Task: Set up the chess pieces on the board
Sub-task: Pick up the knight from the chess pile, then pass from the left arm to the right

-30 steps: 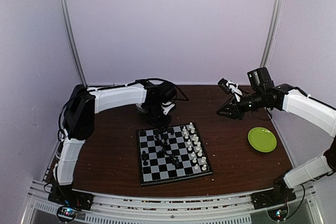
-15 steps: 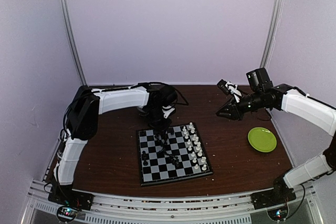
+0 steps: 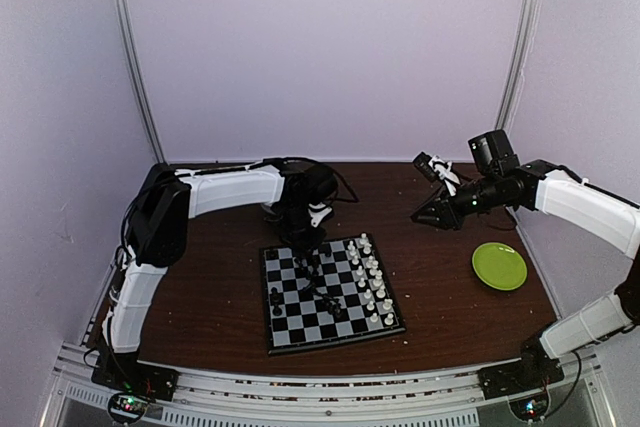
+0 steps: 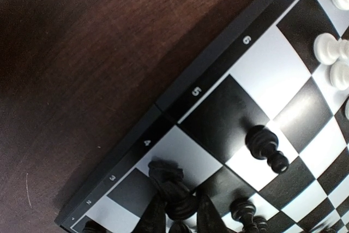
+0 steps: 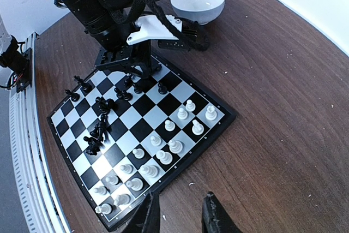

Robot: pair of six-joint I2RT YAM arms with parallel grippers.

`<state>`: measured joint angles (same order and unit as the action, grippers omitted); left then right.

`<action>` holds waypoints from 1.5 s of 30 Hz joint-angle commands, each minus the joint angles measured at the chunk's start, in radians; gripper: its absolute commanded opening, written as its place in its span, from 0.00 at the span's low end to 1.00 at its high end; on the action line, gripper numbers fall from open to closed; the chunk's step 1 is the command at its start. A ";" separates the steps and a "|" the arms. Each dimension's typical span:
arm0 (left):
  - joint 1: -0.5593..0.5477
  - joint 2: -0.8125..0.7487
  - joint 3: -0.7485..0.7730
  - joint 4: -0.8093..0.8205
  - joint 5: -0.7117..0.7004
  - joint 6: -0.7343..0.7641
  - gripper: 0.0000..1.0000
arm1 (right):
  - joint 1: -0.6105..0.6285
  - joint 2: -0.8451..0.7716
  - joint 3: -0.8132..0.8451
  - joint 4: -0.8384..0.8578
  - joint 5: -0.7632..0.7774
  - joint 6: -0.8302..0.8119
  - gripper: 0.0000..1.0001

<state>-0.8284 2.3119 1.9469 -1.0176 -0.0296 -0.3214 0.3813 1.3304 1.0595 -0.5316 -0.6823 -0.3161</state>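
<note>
The board [image 3: 335,339] lies at the table's middle, and shows in the right wrist view [image 5: 229,115] and the left wrist view [image 4: 163,107]. White chess pieces [image 3: 372,282] stand in two rows along its right side [image 5: 163,156]. Black chess pieces [image 3: 318,285] are scattered over the middle and left, some lying down [image 5: 101,129]. My left gripper [image 3: 304,245] is over the board's far edge, shut on a black chess piece [image 4: 174,186] at the square by the rim's numeral 4; its tips [image 4: 182,219] flank the piece. My right gripper [image 3: 418,217] hangs open and empty right of the board [image 5: 180,205].
A green plate [image 3: 499,266] lies at the right of the table. A white bowl [image 5: 197,3] stands beyond the board's far edge, behind the left arm. Small crumbs dot the brown tabletop [image 5: 283,107]. White walls close in the back and sides.
The left arm has shifted slightly, bringing its gripper down at the board's far edge. The right gripper has barely drifted left.
</note>
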 commanded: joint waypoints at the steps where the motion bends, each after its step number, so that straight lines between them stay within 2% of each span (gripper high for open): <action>1: 0.003 0.011 0.012 -0.009 0.010 -0.002 0.15 | -0.001 0.010 0.019 -0.011 -0.020 -0.014 0.28; 6: 0.003 -0.016 0.002 -0.012 -0.026 0.013 0.10 | -0.001 0.015 0.021 -0.011 -0.020 -0.012 0.28; 11: 0.002 -0.138 -0.076 0.042 -0.071 0.066 0.09 | -0.001 0.013 0.023 0.001 -0.028 0.016 0.28; 15: -0.003 -0.299 -0.217 0.153 -0.066 0.086 0.08 | -0.001 0.020 0.025 0.034 -0.034 0.086 0.28; 19: -0.026 -0.477 -0.422 0.350 -0.039 0.104 0.08 | 0.000 0.073 0.039 0.089 0.026 0.242 0.28; 23: -0.054 -0.584 -0.574 0.500 -0.019 0.117 0.08 | 0.031 0.203 0.144 0.020 -0.125 0.332 0.30; 26: -0.077 -0.609 -0.609 0.553 -0.012 0.126 0.09 | 0.072 0.306 0.225 -0.028 -0.239 0.375 0.31; 32: -0.135 -0.619 -0.620 0.603 -0.029 0.146 0.09 | 0.152 0.454 0.340 0.007 -0.397 0.536 0.34; 40: -0.195 -0.620 -0.625 0.647 -0.017 0.177 0.09 | 0.222 0.555 0.399 0.082 -0.456 0.677 0.35; 45: -0.206 -0.617 -0.620 0.652 -0.002 0.184 0.09 | 0.243 0.576 0.410 0.082 -0.471 0.688 0.34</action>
<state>-1.0283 1.7073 1.3293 -0.4198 -0.0517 -0.1604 0.6117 1.8919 1.4418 -0.4774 -1.1099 0.3271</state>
